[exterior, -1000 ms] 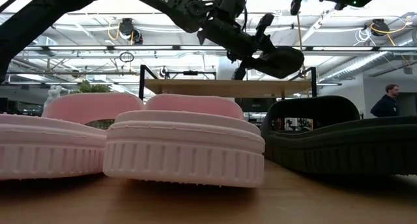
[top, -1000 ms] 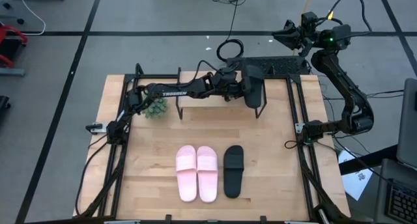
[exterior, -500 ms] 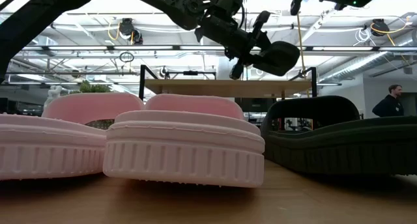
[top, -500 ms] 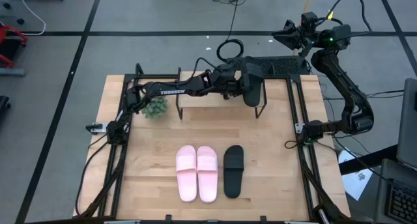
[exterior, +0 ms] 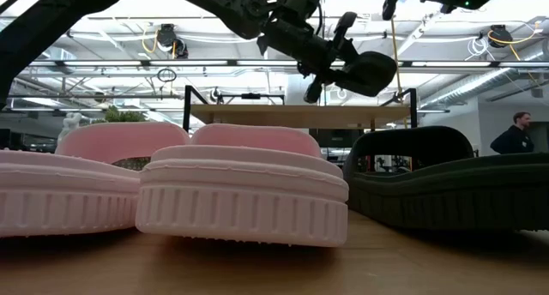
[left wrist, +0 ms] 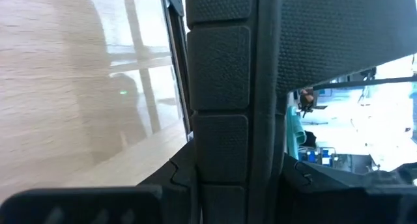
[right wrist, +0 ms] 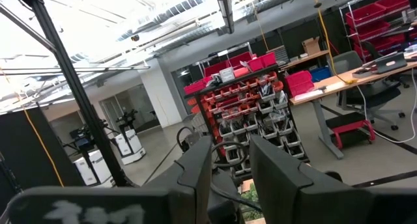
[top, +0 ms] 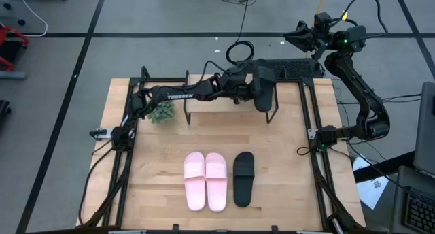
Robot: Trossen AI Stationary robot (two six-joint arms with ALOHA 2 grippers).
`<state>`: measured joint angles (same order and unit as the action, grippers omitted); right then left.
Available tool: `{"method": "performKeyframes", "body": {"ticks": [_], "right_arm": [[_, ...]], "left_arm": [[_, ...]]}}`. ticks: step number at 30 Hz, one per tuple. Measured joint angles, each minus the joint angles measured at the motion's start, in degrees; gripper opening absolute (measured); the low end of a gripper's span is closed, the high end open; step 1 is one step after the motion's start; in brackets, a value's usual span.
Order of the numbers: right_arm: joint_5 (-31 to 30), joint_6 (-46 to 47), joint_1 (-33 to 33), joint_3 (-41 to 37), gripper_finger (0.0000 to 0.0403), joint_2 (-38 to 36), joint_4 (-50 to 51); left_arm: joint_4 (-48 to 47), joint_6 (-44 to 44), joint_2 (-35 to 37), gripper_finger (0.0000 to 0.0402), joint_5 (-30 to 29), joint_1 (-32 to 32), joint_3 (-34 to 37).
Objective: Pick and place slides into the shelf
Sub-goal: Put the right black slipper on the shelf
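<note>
One black open-toe slide (top: pixel 264 92) is clamped in the left pincer (top: pixel 253 90), hanging in the air above the right end of the low shelf with a light wooden plank top and thin black legs (exterior: pixel 296 115). Nearer the front of the wooden surface (top: pixel 156 173), well apart from the shelf, lie two light pink slides (top: pixel 206 180) side by side, the second black slide (top: pixel 243 177) just beside them. The right pincer (top: pixel 304 38), its fingers (right wrist: pixel 195 168) slightly parted and holding nothing, waits raised beyond the shelf's far right corner.

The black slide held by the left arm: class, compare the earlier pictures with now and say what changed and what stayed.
The left gripper kept the black slide in about the same place over the shelf, still gripped. The pink pair, the other black slide and the right gripper stayed put.
</note>
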<state>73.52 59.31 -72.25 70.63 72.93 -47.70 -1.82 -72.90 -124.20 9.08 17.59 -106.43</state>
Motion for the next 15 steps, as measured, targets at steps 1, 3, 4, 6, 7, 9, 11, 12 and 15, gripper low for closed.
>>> {"method": "performKeyframes", "body": {"ticks": [1, 3, 4, 6, 7, 9, 11, 12, 15], "right_arm": [[0.0, 0.0, 0.0, 0.0, 0.0093, 0.0, 0.0], [0.0, 0.0, -0.01, 0.0, 0.0093, 0.0, 0.0], [0.0, -0.02, -0.02, 0.0, 0.0093, 0.0, 0.0], [0.0, -0.02, 0.01, 0.0, 0.0093, 0.0, 0.0], [0.0, -0.02, -0.01, 0.0, 0.0093, 0.0, 0.0], [0.0, 0.0, 0.01, 0.0, 0.0093, 0.0, 0.0], [0.0, 0.0, 0.0, 0.0, 0.0093, 0.0, 0.0], [0.0, 0.0, -0.01, 0.0, 0.0093, 0.0, 0.0], [0.0, 0.0, -0.01, 0.0, 0.0093, 0.0, 0.0]], "left_arm": [[-0.1, 0.68, 0.0, 0.0109, 0.13, -0.06, 0.0], [-0.18, 1.61, 0.0, 0.011, 0.85, -0.09, 0.0], [-0.11, 1.94, 0.0, 0.0113, 1.19, -0.09, 0.0], [-0.01, 1.97, 0.0, 0.0125, 1.38, -0.11, 0.0], [-0.07, 2.03, 0.0, 0.0133, 1.38, -0.11, 0.0], [-0.2, 2.02, 0.0, 0.0154, 1.02, -0.11, 0.0], [-0.17, 2.18, 0.0, 0.0174, 0.59, -0.03, 0.0], [-0.14, 2.38, 0.0, 0.0184, 0.52, 0.01, 0.0], [-0.18, 3.71, 0.0, 0.0206, 0.46, 0.04, 0.0]]}}
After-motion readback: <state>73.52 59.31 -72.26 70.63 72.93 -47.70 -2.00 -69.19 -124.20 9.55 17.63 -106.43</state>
